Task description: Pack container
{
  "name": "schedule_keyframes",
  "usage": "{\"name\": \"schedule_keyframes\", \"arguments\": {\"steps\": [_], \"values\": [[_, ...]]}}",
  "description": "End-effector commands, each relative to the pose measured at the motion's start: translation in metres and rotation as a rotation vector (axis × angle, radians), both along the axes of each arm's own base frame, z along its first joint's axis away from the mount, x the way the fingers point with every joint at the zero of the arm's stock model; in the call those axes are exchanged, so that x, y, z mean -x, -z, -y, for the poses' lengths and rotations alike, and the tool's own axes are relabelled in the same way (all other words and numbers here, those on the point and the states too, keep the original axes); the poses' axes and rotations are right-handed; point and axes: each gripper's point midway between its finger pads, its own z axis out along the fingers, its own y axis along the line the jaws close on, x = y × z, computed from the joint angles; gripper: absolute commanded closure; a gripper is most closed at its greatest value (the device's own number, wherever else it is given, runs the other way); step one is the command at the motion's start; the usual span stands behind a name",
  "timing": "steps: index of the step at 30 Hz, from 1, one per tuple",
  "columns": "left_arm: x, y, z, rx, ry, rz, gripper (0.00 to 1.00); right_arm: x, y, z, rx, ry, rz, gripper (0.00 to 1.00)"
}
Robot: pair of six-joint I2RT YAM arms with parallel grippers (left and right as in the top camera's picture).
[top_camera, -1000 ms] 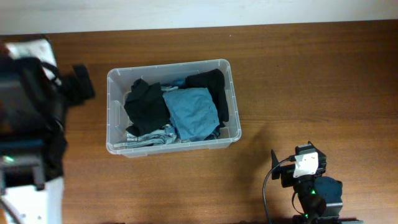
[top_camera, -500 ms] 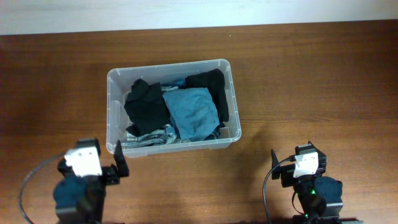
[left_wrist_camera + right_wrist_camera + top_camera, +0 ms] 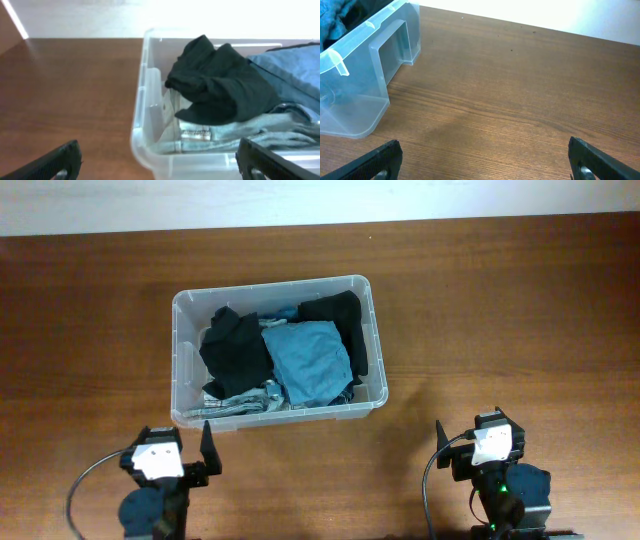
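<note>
The clear plastic container (image 3: 180, 360) stands left of the table's middle. It holds a black garment (image 3: 235, 352), a blue garment (image 3: 310, 362), another black garment (image 3: 342, 318) and folded jeans (image 3: 245, 398). My left gripper (image 3: 165, 448) is open and empty at the front edge, just in front of the container's near left corner. In the left wrist view the container (image 3: 142, 100) is close ahead between the open fingers (image 3: 160, 160), with the black garment (image 3: 220, 85) on top. My right gripper (image 3: 482, 438) is open and empty at the front right. In the right wrist view the open fingers (image 3: 485, 157) are over bare wood.
The container's right end wall and handle recess (image 3: 365, 60) show at the left of the right wrist view. The wooden table (image 3: 500, 310) stretches to the right of the container. A pale wall (image 3: 300, 200) runs along the table's far edge.
My left arm has swung from the table's far left side down to the front edge, in front of the container's near left corner. The right arm and the clothes have not moved.
</note>
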Motion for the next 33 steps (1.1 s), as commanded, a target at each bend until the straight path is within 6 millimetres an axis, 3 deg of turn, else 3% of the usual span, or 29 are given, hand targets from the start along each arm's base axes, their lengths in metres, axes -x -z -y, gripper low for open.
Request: {"name": "schedule_keyframes", "arguments": {"steps": [1, 33], "values": [[-0.0075, 0.0116, 0.011, -0.008, 0.056, 0.023, 0.0, 0.0001, 0.0021, 0.0006, -0.01, 0.005, -0.002, 0.01], [-0.007, 0.0144, 0.0141, -0.008, 0.069, 0.013, 0.01, 0.0001, 0.0021, 0.0006, -0.01, 0.005, -0.002, 0.02]]}}
